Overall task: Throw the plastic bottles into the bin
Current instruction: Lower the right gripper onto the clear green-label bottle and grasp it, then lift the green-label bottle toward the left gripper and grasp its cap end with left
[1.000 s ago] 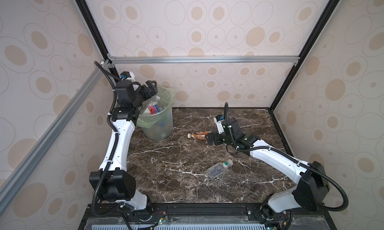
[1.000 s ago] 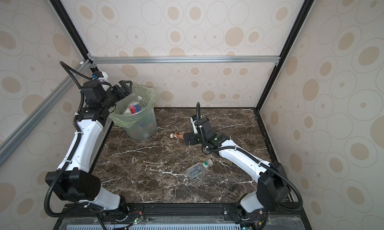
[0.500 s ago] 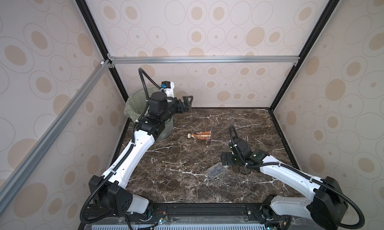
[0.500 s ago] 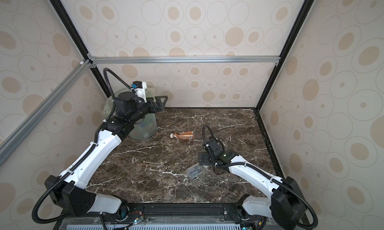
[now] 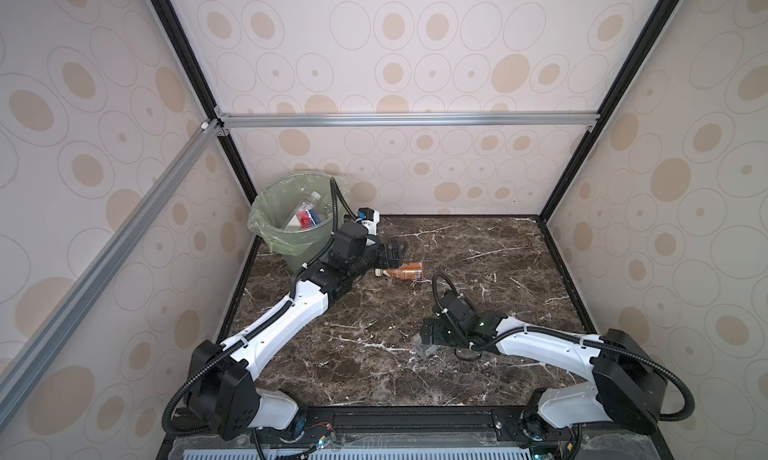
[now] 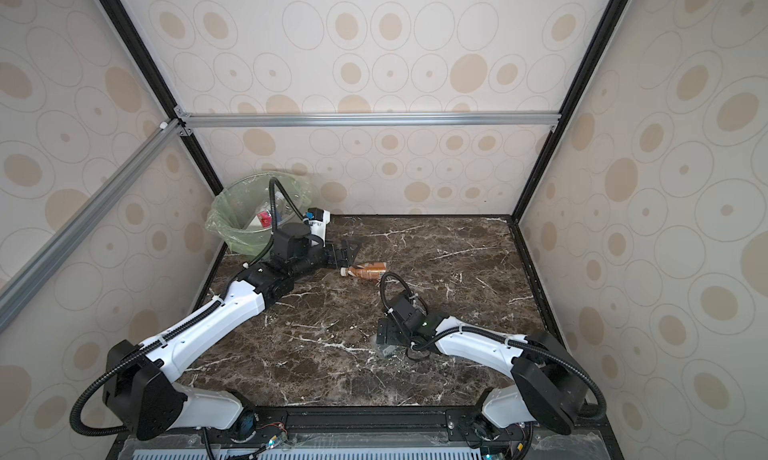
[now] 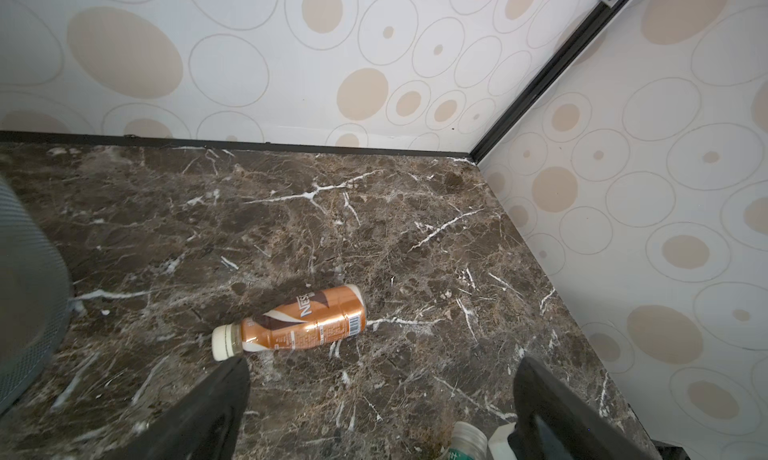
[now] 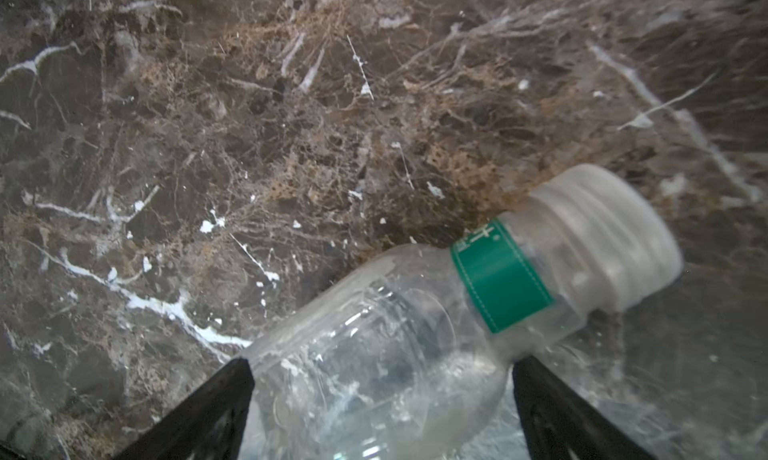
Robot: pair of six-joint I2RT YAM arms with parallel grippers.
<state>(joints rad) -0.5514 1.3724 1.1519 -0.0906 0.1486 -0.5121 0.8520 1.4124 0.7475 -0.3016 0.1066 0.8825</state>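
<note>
Now your right gripper (image 8: pixel 382 362) spread, straddling clear bottle (image 8: pixel 395 333), axis skewed across gap; left gripper (image 7: pixel 382 360) spread, brown-labelled bottle (image 7: pixel 299 318) just ahead.

Brown bottle (image 7: pixel 305 318), on its side, left wrist view: white lettering on the orange-brown label reads "NES"; following letters run round the curve and are not legible. Barcode (image 7: pixel 354 325) at the label's base end, digits too small to read. Small-print block beside it: illegible.

Same bottle in both top views: label too small, nothing readable.

Clear bottle (image 8: pixel 374 375), right wrist view: green band (image 8: pixel 503 275) at the neck w/ white marks at one edge; blurred, cannot be read.

Bottle inside the bin (image 5: pixel 259 225), in a top view: red-and-blue label (image 5: pixel 304 217), text too small to make out.
</note>
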